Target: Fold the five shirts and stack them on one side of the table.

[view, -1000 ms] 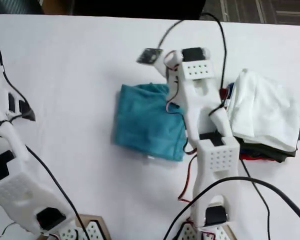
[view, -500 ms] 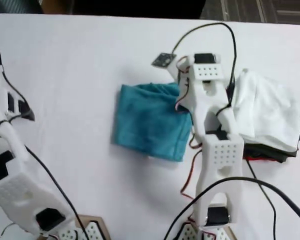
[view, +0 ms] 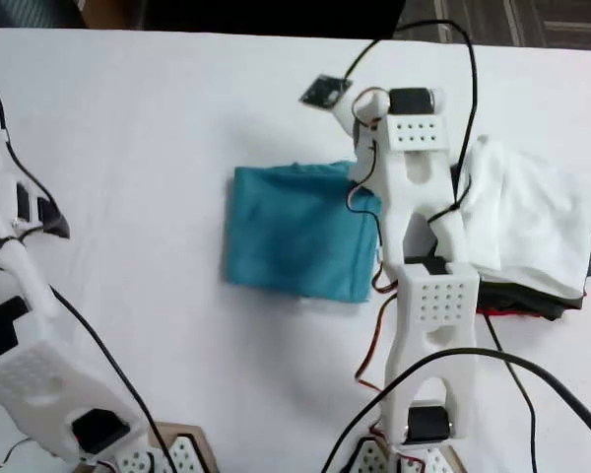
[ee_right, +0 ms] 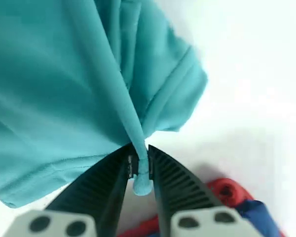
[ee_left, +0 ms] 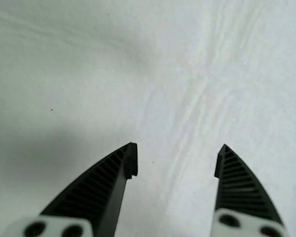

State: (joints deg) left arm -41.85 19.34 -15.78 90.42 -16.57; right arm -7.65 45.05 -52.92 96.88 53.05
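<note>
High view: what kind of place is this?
Likely a robotics lab bench: wired white left arm and right arm at a white table, with a teal shirt and a stack of folded shirts.

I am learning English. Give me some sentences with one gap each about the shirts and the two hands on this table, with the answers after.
The shirt pinched in the right hand is ____ in colour.
The left hand is ____ over the table.
The top shirt of the pile is ____.
Missing words: teal; open; white.
</note>
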